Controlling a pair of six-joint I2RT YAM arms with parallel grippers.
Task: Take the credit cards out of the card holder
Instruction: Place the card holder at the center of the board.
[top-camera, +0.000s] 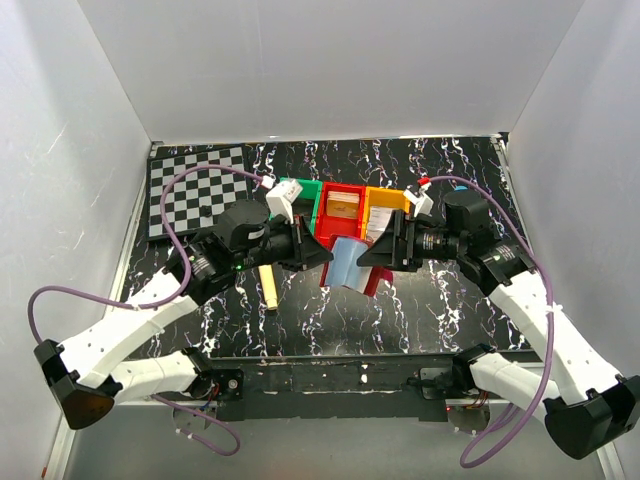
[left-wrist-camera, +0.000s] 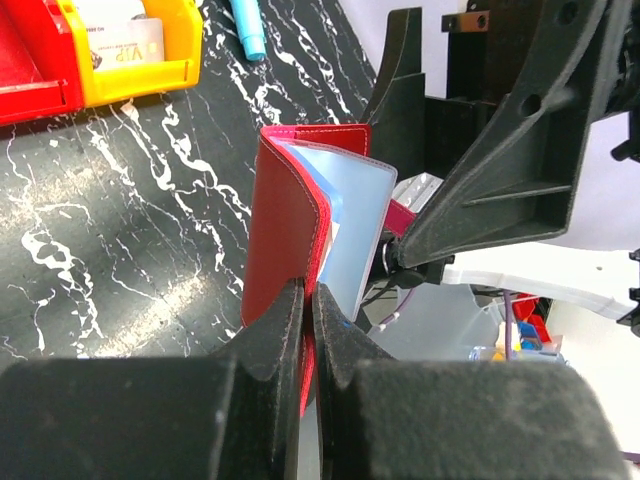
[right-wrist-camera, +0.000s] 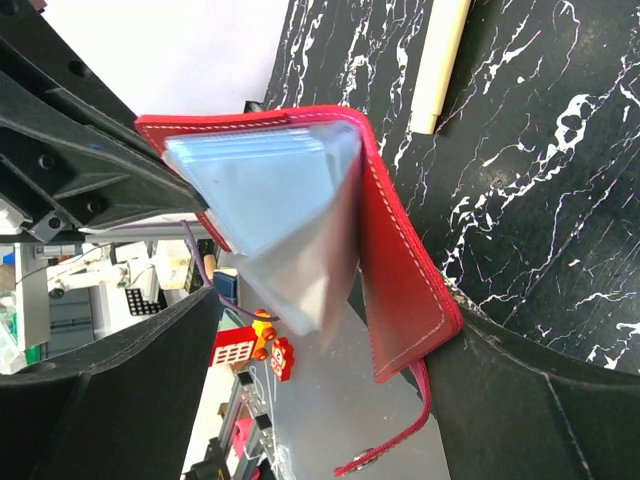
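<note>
Over black marbled table (top-camera: 440, 300), open red card holder (top-camera: 348, 262), glossy pale-blue inside.

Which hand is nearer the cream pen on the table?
Left. The left hand, pinching the card holder, is beside the pen; the right hand is farther, beyond the card holder.

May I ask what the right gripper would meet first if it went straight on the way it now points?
Most likely the card holder, which sits inside the open right gripper. The left gripper, shut on the holder's cover, lies just beyond. Depth is unclear.
</note>
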